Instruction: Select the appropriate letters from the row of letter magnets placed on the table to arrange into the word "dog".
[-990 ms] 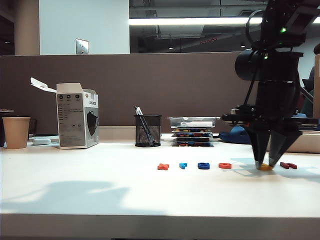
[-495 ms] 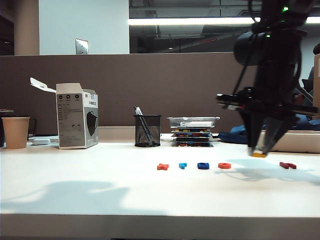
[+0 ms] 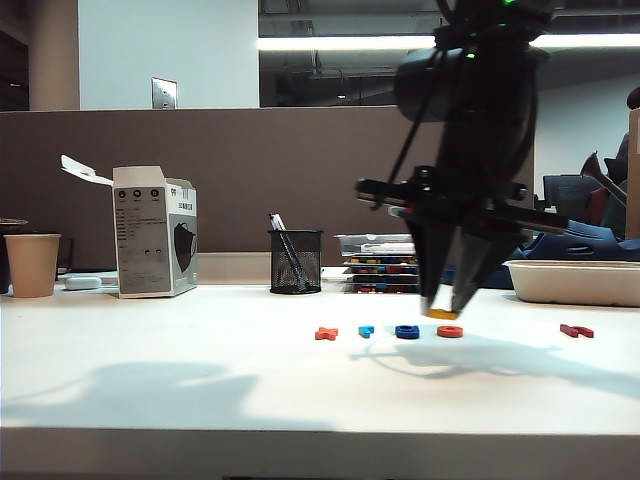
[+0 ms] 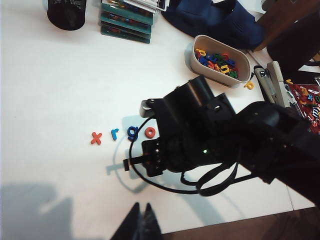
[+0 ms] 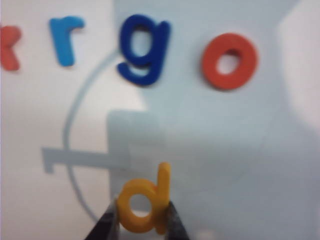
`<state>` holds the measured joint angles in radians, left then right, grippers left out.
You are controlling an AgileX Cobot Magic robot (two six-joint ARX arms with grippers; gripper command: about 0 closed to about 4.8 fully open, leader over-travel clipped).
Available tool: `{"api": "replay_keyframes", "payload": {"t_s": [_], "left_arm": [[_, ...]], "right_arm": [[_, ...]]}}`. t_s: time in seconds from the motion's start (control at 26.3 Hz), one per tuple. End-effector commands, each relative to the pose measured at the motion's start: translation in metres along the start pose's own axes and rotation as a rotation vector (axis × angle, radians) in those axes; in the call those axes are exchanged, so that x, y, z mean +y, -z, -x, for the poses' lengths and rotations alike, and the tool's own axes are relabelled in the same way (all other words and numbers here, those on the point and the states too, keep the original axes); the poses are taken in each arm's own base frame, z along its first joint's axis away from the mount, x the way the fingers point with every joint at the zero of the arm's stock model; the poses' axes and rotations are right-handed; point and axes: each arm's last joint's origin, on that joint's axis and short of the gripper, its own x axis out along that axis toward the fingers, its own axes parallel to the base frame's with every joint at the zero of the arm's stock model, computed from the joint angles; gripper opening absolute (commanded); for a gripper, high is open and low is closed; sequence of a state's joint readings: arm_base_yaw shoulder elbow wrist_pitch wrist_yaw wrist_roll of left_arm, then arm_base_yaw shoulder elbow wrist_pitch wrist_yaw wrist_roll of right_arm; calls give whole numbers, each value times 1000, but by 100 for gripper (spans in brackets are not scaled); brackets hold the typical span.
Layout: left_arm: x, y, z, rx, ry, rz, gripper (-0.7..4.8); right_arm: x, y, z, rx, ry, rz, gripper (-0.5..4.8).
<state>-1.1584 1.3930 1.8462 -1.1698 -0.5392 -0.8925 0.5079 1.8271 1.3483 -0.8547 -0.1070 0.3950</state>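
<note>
My right gripper is shut on the yellow "d" and holds it just above the table, over the gap between the dark blue "g" and the orange-red "o". In the right wrist view the "d" is pinched between the fingers of this gripper, with "g" and "o" lying beyond it. The row also has an orange-red x, a light blue r and a dark red magnet. My left gripper hovers shut and empty, well short of the row.
A paper cup and a grey carton stand at the back left. A mesh pen holder and stacked trays are behind the row. A white tub of loose letters and a stapler are at the right.
My right gripper has lifted the yellow "d" off the table between "o" and the dark red magnet and carried it left, past the "o". The other letters have not moved.
</note>
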Motion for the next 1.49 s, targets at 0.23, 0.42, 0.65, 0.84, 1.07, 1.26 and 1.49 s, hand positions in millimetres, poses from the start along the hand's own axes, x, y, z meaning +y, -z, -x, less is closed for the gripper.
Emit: {"api": "replay_keyframes", "payload": {"t_s": [0.23,0.42,0.65,0.84,1.07,1.26,1.49], "left_arm": [[0,-1,1,-10,1,10,-5],[0,-1,1,-10,1,10,-5],[0,-1,1,-10,1,10,-6],[0,-1,1,-11,1,11,-5],[0,-1,1,-10,1,10,-5],[0,-1,1,-10,1,10,-5],[0,-1,1,-10,1,10,-5]], "right_arm": [[29,7,-3,-40,-43,-24,53],[37,11,-21,12,-29,-22,53],[38,12,-31,36,-16,-45,53],[41,14,-34,48,-12,-36,53],[43,16,-34,47,-16,-27,53],[43,15,-34,46,-16,-28,53],[43,15,-34,43,-15,-28,54]]}}
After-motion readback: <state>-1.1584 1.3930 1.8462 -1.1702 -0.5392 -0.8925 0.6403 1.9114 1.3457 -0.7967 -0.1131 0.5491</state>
